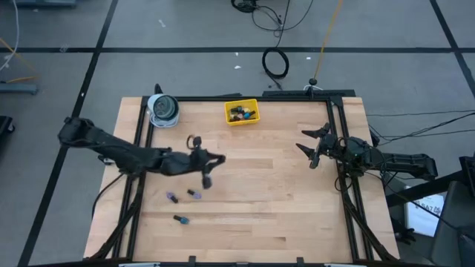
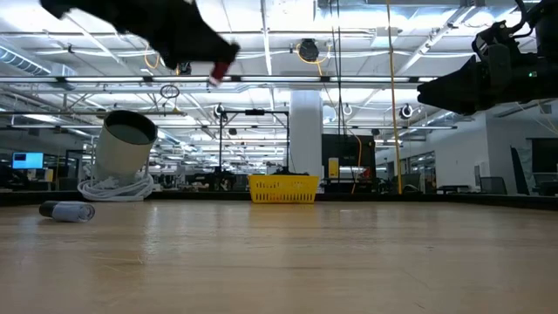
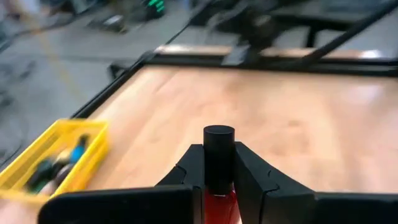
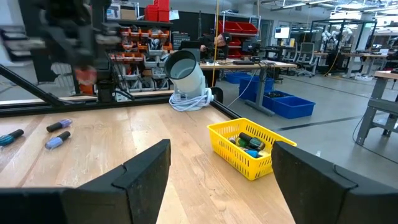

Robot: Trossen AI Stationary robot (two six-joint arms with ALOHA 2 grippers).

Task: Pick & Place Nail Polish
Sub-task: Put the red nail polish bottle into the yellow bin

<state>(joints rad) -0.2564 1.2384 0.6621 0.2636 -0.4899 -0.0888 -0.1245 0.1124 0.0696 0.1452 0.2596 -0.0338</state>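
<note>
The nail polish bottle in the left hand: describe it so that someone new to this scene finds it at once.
Start at the wooden table and follow the left arm from the table's left edge to the left hand, raised above the middle. Clamped upright between its fingers is a red bottle with a black cap. The other loose bottles lie on the wood, purple or blue.

A light wooden table [image 1: 282,200] with a dark frame along its edges fills the lower middle of the high view. A yellow tray [image 1: 241,113] holding bottles sits at the top centre, a grey-white roll [image 1: 163,109] at the upper left. Three bottles [image 1: 182,196] lie on the boards at the lower left, two side by side, one nearer the bottom edge.
</note>
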